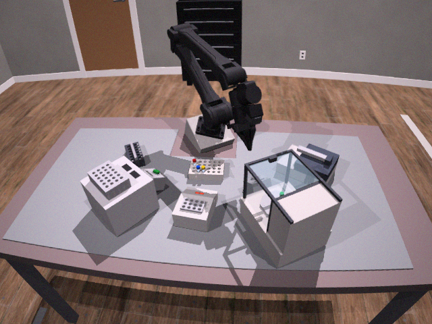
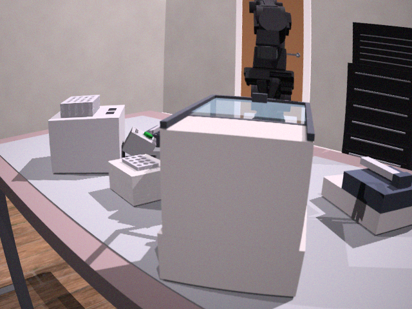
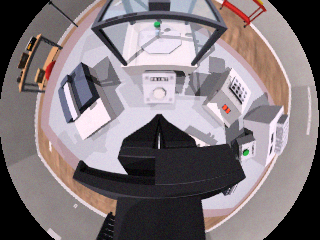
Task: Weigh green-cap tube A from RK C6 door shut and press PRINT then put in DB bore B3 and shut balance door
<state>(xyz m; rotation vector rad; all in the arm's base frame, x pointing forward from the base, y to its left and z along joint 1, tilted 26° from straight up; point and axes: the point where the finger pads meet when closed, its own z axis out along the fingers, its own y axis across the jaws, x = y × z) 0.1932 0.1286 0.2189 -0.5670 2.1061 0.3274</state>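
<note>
Inside glass box, on pan, green-capped tube A [image 1: 281,193] [image 3: 157,24] upright; claw [image 1: 250,149] [image 3: 159,117] clenched, clasping nothing.

Beside the balance [image 1: 306,223] [image 2: 232,206] [image 3: 160,69], white with dark-edged, pale-blue panes, is a navy-and-white station [image 1: 319,158] [image 2: 377,196] [image 3: 87,100]. A green cap [image 1: 281,193] [image 3: 157,24] shows within the balance. Across from it, the white rack [image 1: 206,177] bears red, blue and yellow caps. The bench [image 1: 223,279] [image 2: 63,229] is dusty pink around a pale blue-grey mat [image 1: 139,240] [image 2: 80,212] [image 3: 135,120]; the claw [image 1: 248,139] [image 3: 159,117] is black.
</note>
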